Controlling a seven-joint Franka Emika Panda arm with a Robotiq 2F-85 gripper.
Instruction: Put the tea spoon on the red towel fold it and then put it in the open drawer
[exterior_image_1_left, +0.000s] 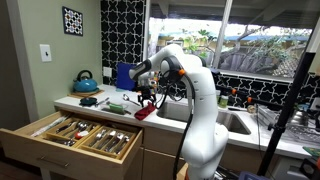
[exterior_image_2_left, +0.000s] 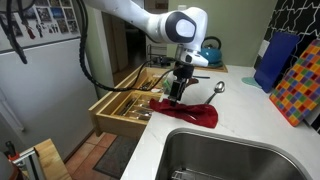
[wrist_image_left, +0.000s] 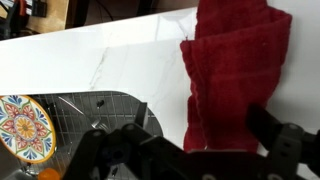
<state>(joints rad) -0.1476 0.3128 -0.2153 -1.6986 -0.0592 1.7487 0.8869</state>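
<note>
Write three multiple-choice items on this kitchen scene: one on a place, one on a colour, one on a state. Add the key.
1. The red towel lies:
A. on the floor
B. on the counter beside the sink
C. over a chair

2. The kettle is:
A. teal
B. black
C. yellow

3. The drawer is:
A. shut
B. open, with cutlery inside
C. open and empty

Key:
1 B: the towel rests on the white top next to the basin.
2 A: its body shows blue-green in both exterior views.
3 B: it is pulled out, with utensils in its compartments.
</note>
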